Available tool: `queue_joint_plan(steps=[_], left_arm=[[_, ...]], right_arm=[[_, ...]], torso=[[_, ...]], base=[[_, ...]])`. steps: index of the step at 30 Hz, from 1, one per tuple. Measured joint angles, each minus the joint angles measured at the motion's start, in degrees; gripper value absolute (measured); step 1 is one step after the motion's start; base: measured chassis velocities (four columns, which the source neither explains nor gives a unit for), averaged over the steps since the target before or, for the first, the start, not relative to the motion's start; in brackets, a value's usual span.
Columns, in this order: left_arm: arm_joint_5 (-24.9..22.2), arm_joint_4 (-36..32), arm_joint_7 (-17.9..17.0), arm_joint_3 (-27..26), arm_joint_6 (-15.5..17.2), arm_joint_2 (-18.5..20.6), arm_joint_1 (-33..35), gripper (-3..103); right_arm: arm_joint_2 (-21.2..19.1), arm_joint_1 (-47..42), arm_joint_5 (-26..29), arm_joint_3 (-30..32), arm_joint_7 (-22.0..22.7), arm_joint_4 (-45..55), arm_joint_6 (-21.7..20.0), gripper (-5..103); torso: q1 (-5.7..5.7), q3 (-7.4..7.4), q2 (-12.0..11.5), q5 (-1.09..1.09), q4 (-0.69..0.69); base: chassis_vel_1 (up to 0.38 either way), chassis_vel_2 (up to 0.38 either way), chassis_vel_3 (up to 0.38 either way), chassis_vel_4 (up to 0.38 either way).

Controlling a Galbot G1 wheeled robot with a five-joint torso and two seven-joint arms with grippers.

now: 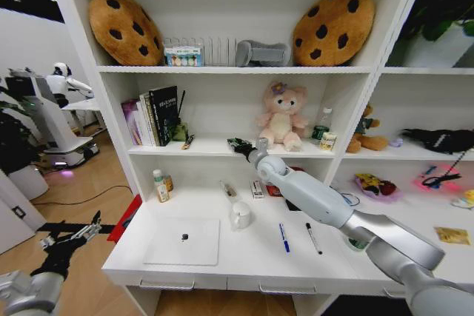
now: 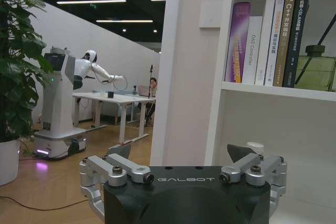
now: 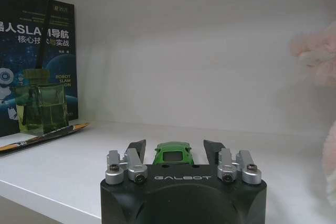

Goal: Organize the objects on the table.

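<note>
My right gripper (image 1: pixel 238 145) reaches onto the middle shelf, open. A tiny green toy car (image 3: pixel 172 153) sits on the shelf board between its fingers (image 3: pixel 137 151), with a gap on each side. On the white table (image 1: pixel 259 260) below lie a silver laptop (image 1: pixel 194 251) with a small black object (image 1: pixel 184 237) on its lid, a white mug (image 1: pixel 241 214), a blue pen (image 1: pixel 284 237) and a black pen (image 1: pixel 313 238). A yellow strip (image 1: pixel 452 234) lies at the far right. My left gripper (image 1: pixel 81 233) hangs open beside the table's left end, holding nothing.
The shelf holds books (image 1: pixel 152 116), a green diffuser bottle (image 3: pixel 44 108), a pink plush bear (image 1: pixel 281 118) right beside my right gripper, and cookie cushions (image 1: pixel 124 27) above. Small bottles (image 1: pixel 159 185) stand at the table's back left. Another robot (image 2: pixel 79 103) stands far off left.
</note>
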Motion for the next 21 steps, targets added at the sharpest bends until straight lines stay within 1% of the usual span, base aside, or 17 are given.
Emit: queue_joint_plan(steps=[2,3,4,6,7,8,9,10,11,13,14,16,18,20,21], left_arm=[[0.00,0.00,0.00,0.00,0.00,0.00,0.00,100],[0.00,0.00,0.00,0.00,0.00,0.00,0.00,100],[0.00,0.00,0.00,0.00,0.00,0.00,0.00,100],[0.00,0.00,0.00,0.00,0.00,0.00,0.00,100],[0.00,0.00,0.00,0.00,0.00,0.00,0.00,100],[0.00,0.00,0.00,0.00,0.00,0.00,0.00,100],[0.00,0.00,0.00,0.00,0.00,0.00,0.00,100],[0.00,0.00,0.00,0.00,0.00,0.00,0.00,100],[0.00,0.00,0.00,0.00,0.00,-0.01,0.00,100],[0.00,0.00,0.00,0.00,0.00,0.00,0.00,100],[0.00,0.00,0.00,0.00,0.00,0.00,0.00,100],[0.00,0.00,0.00,0.00,0.00,0.00,0.00,100],[0.00,0.00,0.00,0.00,0.00,0.00,0.00,100],[0.00,0.00,0.00,0.00,0.00,0.00,0.00,100],[0.00,0.00,0.00,0.00,0.00,0.00,0.00,100]], right_arm=[[-0.32,-0.22,0.41,1.01,1.91,1.67,-0.40,70],[-0.32,-0.22,0.41,1.01,1.91,1.67,-0.40,70],[-0.84,-0.34,0.48,1.90,2.91,3.32,-0.67,81],[-1.51,-0.56,0.44,2.58,3.43,4.96,-0.85,81],[-2.54,-1.13,-0.18,3.75,3.77,7.83,-1.10,91],[-3.80,-1.99,-1.96,5.06,4.08,11.12,-1.14,96],[-4.69,-2.96,-3.41,6.11,4.49,13.87,-1.04,96],[-4.69,-2.96,-3.41,6.11,4.49,13.87,-1.04,96],[-6.02,-4.62,-4.30,7.81,5.10,17.84,-1.10,99],[-8.73,-8.69,-5.25,11.41,6.08,24.25,-1.47,100],[-8.73,-8.69,-5.25,11.41,6.08,24.25,-1.47,100],[-11.88,-15.56,-7.16,16.97,5.87,29.50,-1.86,100],[-12.36,-16.64,-7.41,17.84,5.83,30.13,-1.90,100],[-14.61,-21.48,-8.31,22.03,5.58,33.25,-1.96,100],[-14.61,-21.48,-8.31,22.03,5.58,33.25,-1.96,100]], torso=[[0.01,0.01,-0.01,0.01,0.01],[0.01,0.01,-0.01,0.01,0.01],[0.01,0.01,0.00,0.00,0.01],[0.00,0.01,0.00,0.00,0.01],[0.01,0.01,0.00,0.00,0.01],[0.00,0.01,0.00,-0.01,0.01],[0.01,0.00,0.00,-0.01,0.00],[0.01,0.00,0.00,-0.01,0.00],[0.01,0.00,-0.01,0.00,0.01],[0.00,0.00,0.00,0.00,0.00],[0.00,0.00,0.00,0.00,0.00],[0.00,0.00,0.00,0.00,0.02],[0.00,0.00,0.00,0.02,0.01],[0.00,0.00,0.00,0.03,-0.02],[0.00,0.00,0.00,0.03,-0.02]], base=[[0.000,0.000,0.000,0.000],[0.000,0.000,0.000,0.000],[0.000,0.000,0.000,0.000],[0.000,0.000,0.000,0.000],[0.000,0.000,0.000,0.000],[0.000,0.000,0.000,0.000],[0.000,0.000,0.000,0.000],[0.000,0.000,0.000,0.000],[0.000,0.000,0.000,0.000],[0.000,0.000,0.000,0.000],[0.000,0.000,0.000,0.000],[0.000,0.000,0.000,0.000],[0.000,0.000,0.000,0.000],[0.000,0.000,0.000,0.000],[0.000,0.000,0.000,0.000]])
